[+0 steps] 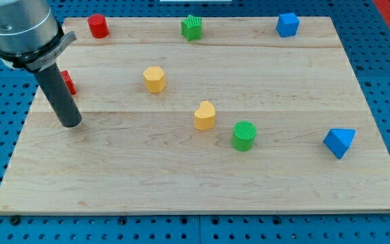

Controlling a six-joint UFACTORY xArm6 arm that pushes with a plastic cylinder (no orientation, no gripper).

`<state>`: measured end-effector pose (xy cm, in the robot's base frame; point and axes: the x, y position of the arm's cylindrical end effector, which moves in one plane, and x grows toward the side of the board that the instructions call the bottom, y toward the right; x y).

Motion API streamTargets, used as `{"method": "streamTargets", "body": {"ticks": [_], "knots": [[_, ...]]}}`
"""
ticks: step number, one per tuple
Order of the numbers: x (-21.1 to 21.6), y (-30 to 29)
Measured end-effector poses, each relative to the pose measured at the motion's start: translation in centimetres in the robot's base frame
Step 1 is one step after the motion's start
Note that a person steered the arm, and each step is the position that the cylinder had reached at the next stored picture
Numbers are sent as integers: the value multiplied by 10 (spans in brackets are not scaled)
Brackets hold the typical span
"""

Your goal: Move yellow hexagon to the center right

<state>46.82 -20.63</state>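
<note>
The yellow hexagon [154, 79] stands on the wooden board [202, 183], left of the middle and toward the view's top. My tip [69, 123] rests on the board at the view's left, well to the left of and below the yellow hexagon, apart from it. A red block [68, 83] sits just behind the rod, partly hidden by it. A yellow heart-shaped block [205, 116] lies near the board's middle.
A green cylinder [244, 135] sits right of the yellow heart. A blue triangular block [339, 142] is at the right. Along the top edge stand a red cylinder [98, 26], a green star-like block [192, 28] and a blue cube [288, 24].
</note>
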Motion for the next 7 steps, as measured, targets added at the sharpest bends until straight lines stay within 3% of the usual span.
{"method": "streamTargets", "body": {"ticks": [7], "knots": [[11, 20]]}}
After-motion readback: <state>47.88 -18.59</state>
